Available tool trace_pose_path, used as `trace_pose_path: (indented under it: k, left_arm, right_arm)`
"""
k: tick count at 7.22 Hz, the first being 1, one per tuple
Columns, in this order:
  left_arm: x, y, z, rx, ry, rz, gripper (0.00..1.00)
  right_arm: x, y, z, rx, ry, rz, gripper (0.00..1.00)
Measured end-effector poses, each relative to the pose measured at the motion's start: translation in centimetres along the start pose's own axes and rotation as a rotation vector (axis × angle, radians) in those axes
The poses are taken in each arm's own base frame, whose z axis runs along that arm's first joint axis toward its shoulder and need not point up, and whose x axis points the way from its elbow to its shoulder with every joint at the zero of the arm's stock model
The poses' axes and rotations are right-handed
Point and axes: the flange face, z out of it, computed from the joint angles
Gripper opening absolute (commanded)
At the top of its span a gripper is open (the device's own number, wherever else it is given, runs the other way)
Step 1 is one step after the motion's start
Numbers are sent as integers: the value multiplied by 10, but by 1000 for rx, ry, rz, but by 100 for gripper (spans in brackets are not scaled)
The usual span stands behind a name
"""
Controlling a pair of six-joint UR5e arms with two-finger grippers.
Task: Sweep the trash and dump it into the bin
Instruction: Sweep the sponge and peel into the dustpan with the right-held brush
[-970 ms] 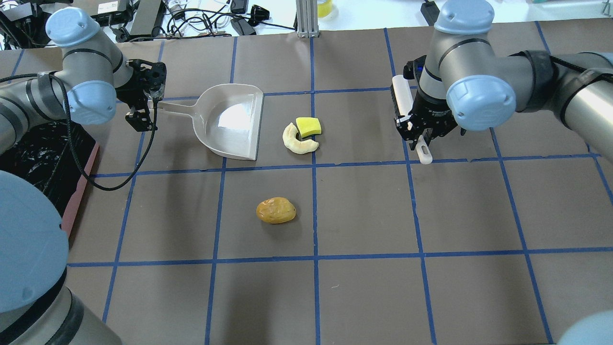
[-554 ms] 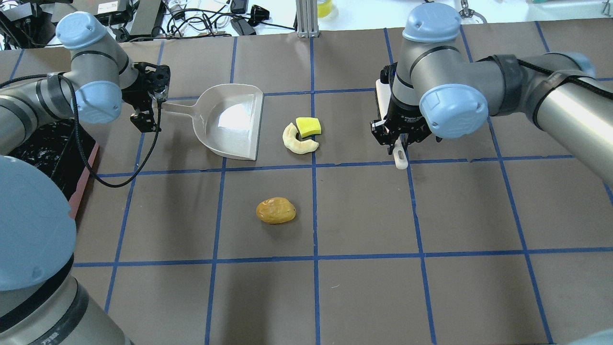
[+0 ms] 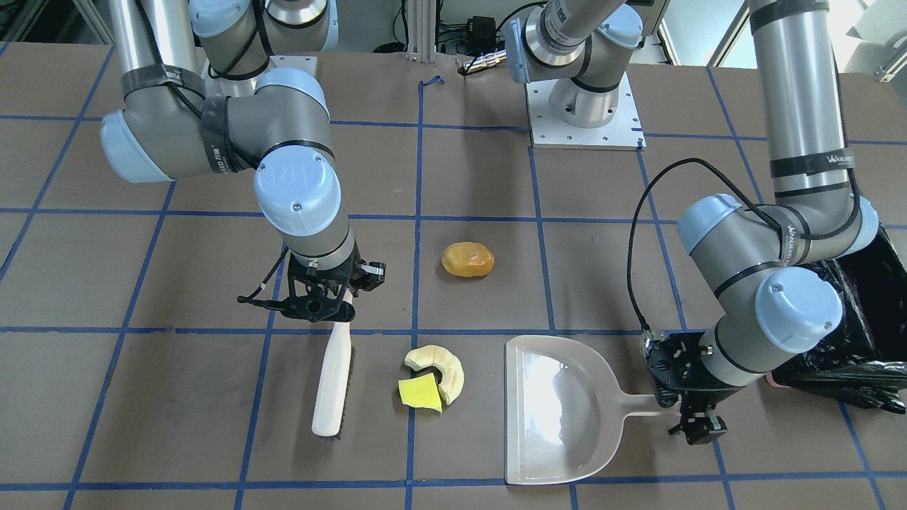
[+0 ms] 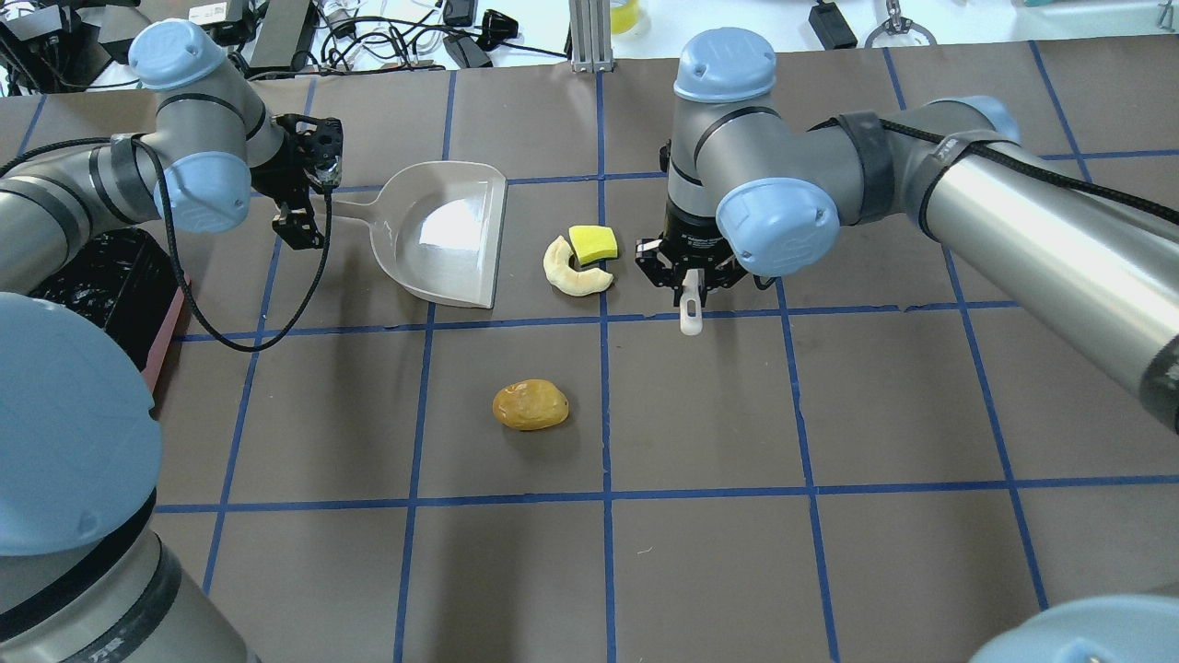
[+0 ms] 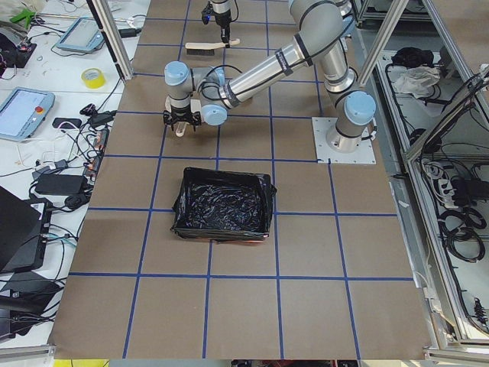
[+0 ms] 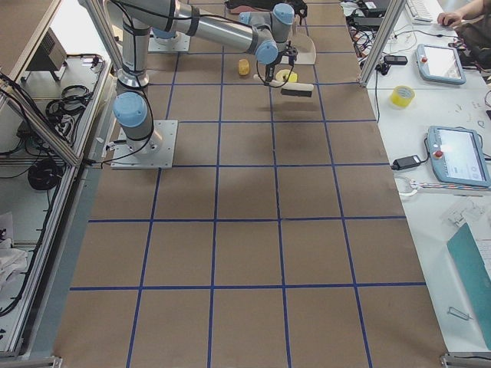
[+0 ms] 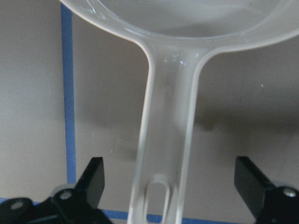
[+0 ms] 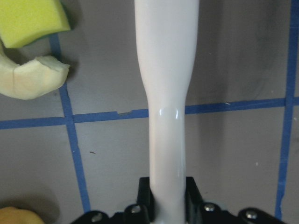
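My right gripper (image 3: 322,297) clamps the brush (image 3: 333,386), lower left of the front view. My left gripper (image 3: 691,397) stands spread around the handle of the dustpan (image 3: 560,411), holding nothing. If I sweep now, the crescent (image 3: 446,368) and wedge (image 3: 419,393), lower centre, may shove the loose pan away. The orange lump (image 3: 468,260) lies mid-frame and the bin (image 3: 861,312) is at the right edge. Bristle contact is unclear.

Bright, even light from above filled every view. The brown worktop (image 4: 903,396) showed only soft, faint shadows. A white patch of glare lay in the dustpan (image 4: 442,235), and small highlights glittered across the bin (image 5: 221,202). The left wrist view was soft and out of focus up close, while the brush (image 8: 167,93) looked sharper and carried two thin glints.
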Motion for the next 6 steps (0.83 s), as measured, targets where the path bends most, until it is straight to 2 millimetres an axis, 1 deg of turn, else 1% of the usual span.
trace_pose_path:
  k: [1, 2, 4, 6]
  left_arm:
    - [0, -2, 0, -1, 0, 3, 28]
    - [0, -3, 0, -4, -2, 8, 15]
    - [0, -4, -1, -9, -6, 12, 5]
    - [0, -4, -1, -11, -7, 14, 4]
  right_arm:
    - [-12, 1, 8, 0, -11, 8, 0]
    - [-20, 3, 15, -4, -14, 17, 0]
    - [-26, 7, 22, -15, -10, 38, 0]
    - [-37, 16, 27, -26, -3, 68, 0]
